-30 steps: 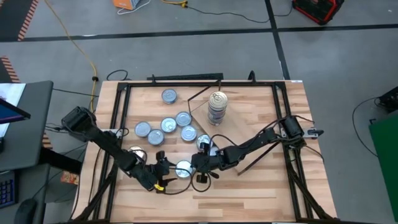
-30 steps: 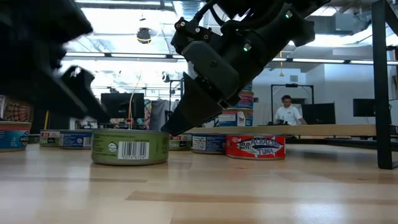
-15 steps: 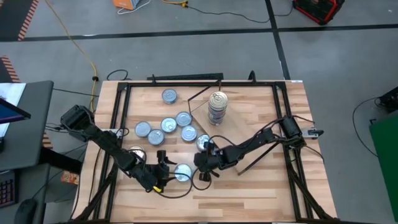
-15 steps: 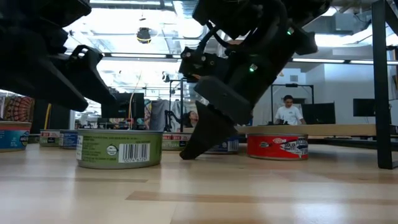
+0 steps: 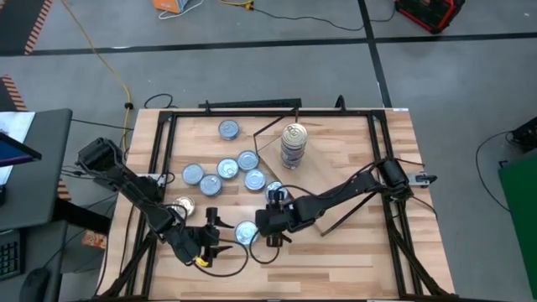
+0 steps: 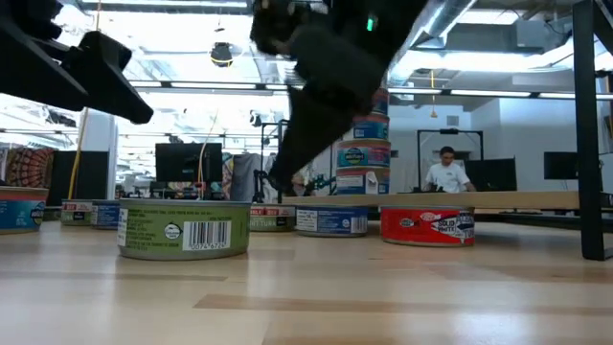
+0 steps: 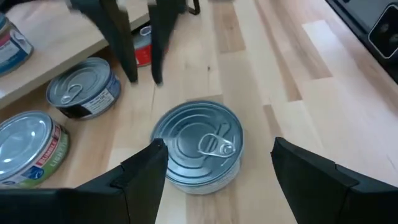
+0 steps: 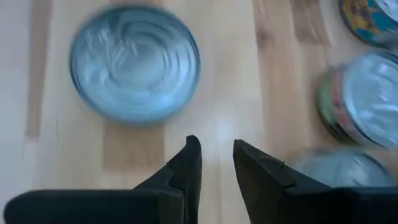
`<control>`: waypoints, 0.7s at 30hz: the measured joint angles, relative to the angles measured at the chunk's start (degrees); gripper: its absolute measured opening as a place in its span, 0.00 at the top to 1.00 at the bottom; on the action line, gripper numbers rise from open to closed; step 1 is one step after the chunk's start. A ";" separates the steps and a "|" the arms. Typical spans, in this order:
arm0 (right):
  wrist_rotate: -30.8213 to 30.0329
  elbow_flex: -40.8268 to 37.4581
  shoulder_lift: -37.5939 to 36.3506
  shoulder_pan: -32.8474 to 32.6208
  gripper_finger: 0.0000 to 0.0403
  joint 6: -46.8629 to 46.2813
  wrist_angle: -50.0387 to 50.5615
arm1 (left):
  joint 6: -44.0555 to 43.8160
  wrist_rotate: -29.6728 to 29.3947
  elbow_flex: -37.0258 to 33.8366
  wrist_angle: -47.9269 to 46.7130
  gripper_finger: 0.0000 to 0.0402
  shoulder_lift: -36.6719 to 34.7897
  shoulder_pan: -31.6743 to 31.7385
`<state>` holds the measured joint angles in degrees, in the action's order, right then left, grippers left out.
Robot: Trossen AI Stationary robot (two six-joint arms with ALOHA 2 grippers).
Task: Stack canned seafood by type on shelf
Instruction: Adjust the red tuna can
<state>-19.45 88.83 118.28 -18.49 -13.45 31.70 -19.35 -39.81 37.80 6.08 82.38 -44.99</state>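
Left gripper [image 7: 214,168] open left of tin [image 7: 198,146], right gripper [image 8: 216,162] beside

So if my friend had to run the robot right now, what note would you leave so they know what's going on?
Left gripper: open, raised to the left of a green-labelled tin near the table's front, not closed on it.
Right gripper: empty, fingers a narrow gap apart, hovering beside that same tin.
Done: one stack of tins stands on the shelf.
Left: six loose tins lie on the table left of the shelf, another sits near the left arm, and one sits by the shelf's edge. All need sorting by type and stacking.
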 joint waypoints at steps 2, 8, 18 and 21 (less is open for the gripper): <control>0.01 3.19 0.17 -0.41 0.67 1.37 7.45 | -0.27 -0.33 -0.37 2.28 0.31 1.03 -0.67; 0.34 6.81 0.21 -0.78 0.67 7.03 18.21 | 1.97 0.45 -4.43 17.63 0.31 5.65 -1.94; 3.25 6.87 0.21 -1.98 0.45 19.56 28.75 | 4.74 -7.35 -4.37 12.26 0.31 -0.63 -5.70; 0.76 6.88 1.07 -2.52 0.40 25.17 30.97 | 3.69 -10.82 -4.37 8.42 0.31 -2.55 -6.51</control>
<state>-18.70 95.72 119.35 -21.01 11.73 62.67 -15.66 -50.63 33.43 14.51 79.83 -51.50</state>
